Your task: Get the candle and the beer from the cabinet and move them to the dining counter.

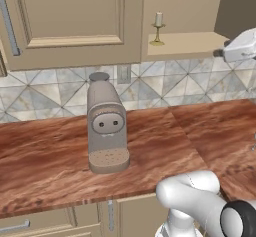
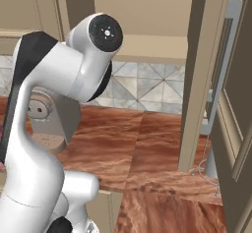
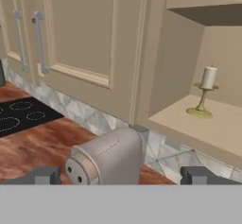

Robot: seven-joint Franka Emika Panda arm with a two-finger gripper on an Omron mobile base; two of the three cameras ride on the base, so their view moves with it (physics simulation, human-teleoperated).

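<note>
- Here the gripper (image 3: 120, 176) stood wide open and held nothing, its two dark tips far apart at the bottom edge of the hand view.
- Just above the tips, at about 6 o'clock in that view, sat a grey-brown coffee machine (image 3: 106, 158) on the wood counter (image 3: 33, 147).
- At 2 o'clock from the gripper the candle (image 3: 204, 91) stood upright on the shelf of the open cabinet (image 3: 222, 124), well apart from the tips.
- In the left base view the candle (image 1: 158, 29) was at 1 o'clock, above the tiled backsplash (image 1: 165, 86).
- At 9 o'clock in the hand view lay a black cooktop (image 3: 19, 116).
- At 10 o'clock hung closed cabinet doors (image 3: 85, 34) with bar handles (image 3: 39, 41).
</note>
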